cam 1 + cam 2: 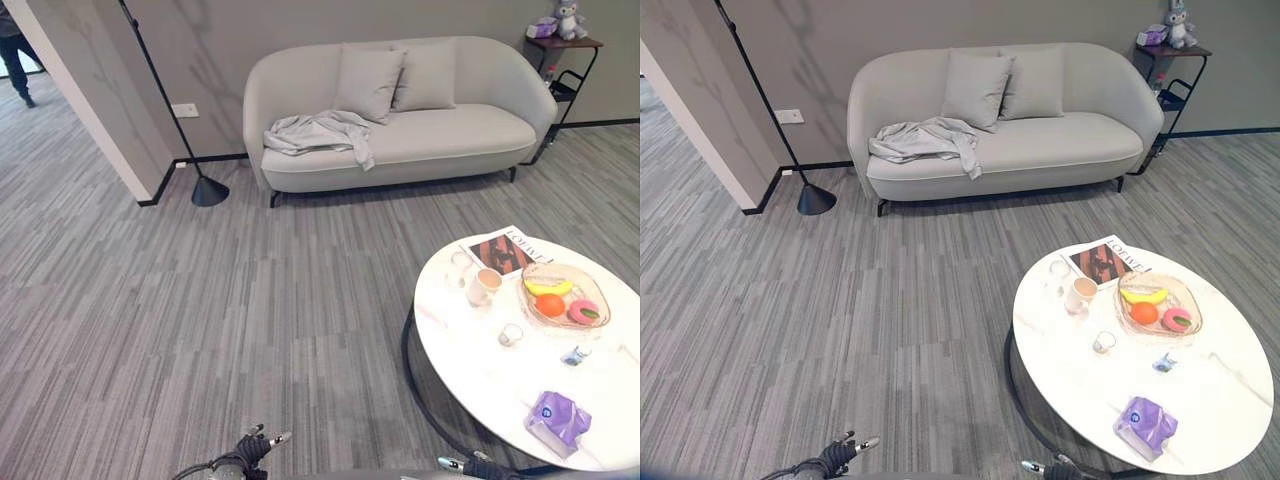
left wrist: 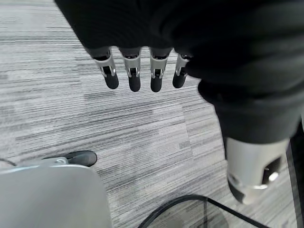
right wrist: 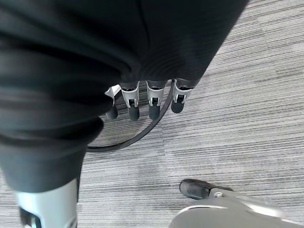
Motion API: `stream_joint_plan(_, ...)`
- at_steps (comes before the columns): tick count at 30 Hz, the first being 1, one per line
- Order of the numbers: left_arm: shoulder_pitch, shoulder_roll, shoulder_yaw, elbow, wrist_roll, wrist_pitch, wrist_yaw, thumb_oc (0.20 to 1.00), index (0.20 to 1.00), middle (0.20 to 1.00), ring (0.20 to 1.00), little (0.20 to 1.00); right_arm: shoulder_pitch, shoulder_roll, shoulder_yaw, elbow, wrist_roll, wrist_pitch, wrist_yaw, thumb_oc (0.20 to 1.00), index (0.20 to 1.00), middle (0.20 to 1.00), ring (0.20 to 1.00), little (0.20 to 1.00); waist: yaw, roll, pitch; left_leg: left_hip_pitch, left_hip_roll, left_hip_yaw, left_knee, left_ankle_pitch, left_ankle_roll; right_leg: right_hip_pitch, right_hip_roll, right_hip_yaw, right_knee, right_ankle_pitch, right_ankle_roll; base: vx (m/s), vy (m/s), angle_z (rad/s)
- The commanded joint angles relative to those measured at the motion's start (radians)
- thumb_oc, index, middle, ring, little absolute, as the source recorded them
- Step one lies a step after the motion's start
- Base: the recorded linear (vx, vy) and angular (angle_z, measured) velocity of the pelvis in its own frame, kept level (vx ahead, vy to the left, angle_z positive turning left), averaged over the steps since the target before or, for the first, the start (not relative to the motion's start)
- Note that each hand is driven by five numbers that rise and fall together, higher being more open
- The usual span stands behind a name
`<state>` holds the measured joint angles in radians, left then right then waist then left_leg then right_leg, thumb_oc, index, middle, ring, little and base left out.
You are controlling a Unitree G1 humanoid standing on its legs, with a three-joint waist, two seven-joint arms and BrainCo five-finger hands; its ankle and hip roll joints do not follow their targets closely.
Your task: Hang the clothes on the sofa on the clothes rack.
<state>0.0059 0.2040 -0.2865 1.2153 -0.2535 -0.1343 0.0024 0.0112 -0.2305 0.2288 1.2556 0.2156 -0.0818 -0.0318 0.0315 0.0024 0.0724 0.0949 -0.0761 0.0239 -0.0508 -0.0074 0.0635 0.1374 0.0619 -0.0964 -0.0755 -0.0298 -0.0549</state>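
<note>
Down low, the left robot hand (image 2: 142, 71) hangs over the grey striped floor (image 1: 200, 320). Its fingers (image 2: 134, 78) are straight and loose, and it holds nothing. The right robot hand (image 3: 142, 99) hangs over the floor too, with its fingers straight and nothing in it.

Just past the right robot hand stands a round white desk (image 1: 500, 370). A purple pack (image 1: 558, 418) lies on the near part of it. Farther back on it are a small glass (image 1: 510, 335), a cup (image 1: 484, 286) and a bowl (image 1: 562, 295) with a banana, an orange and a pink fruit inside. A magazine (image 1: 503, 250) lies at the far edge.

Well beyond the desk, a pale sofa (image 1: 400, 150) stands by the wall. The grey clothes (image 1: 318, 132) lie in a rumpled heap on the left part of the seat, and one bit hangs over the front edge. Two cushions (image 1: 395, 82) lean on the back. A black floor lamp (image 1: 205, 188) stands to the left of the sofa. A small shelf (image 1: 563, 60) with a toy on top stands to the right.
</note>
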Motion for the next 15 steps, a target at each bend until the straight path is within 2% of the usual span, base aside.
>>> stream_joint_plan(1, -0.068, -0.010, -0.016, 0.034, 0.030, -0.028, 0.007, 1.000, 1.000, 1.000, 1.000, 1.000, -0.045, -0.019, 0.045, 0.016, -0.014, -0.019, -0.002, 1.000, 1.000, 1.000, 1.000, 1.000, 0.000, -0.024, -0.012, 0.024, 0.052, -0.075, -0.036, -0.027, -0.067, -0.004, -0.121, 0.028, -0.012, 0.048, 0.135, 0.01, -0.041, 0.00)
stream_joint_plan(11, -0.073, -0.009, -0.009, 0.039, 0.005, -0.022, -0.001, 1.000, 1.000, 1.000, 1.000, 1.000, -0.033, -0.018, 0.050, 0.014, -0.008, -0.013, 0.012, 1.000, 1.000, 1.000, 1.000, 1.000, -0.001, -0.029, 0.000, 0.032, 0.072, -0.090, -0.036, -0.025, -0.078, -0.006, -0.099, 0.036, -0.012, 0.037, 0.117, 0.04, -0.069, 0.02)
stream_joint_plan(15, -0.084, -0.006, -0.012, 0.033, 0.000, -0.021, -0.001, 1.000, 1.000, 1.000, 1.000, 1.000, -0.032, -0.020, 0.049, 0.011, 0.002, -0.016, 0.013, 1.000, 1.000, 1.000, 1.000, 1.000, 0.002, -0.038, 0.017, 0.035, 0.099, -0.096, -0.032, -0.012, -0.094, -0.006, -0.075, 0.050, -0.012, 0.024, 0.098, 0.05, -0.123, 0.00)
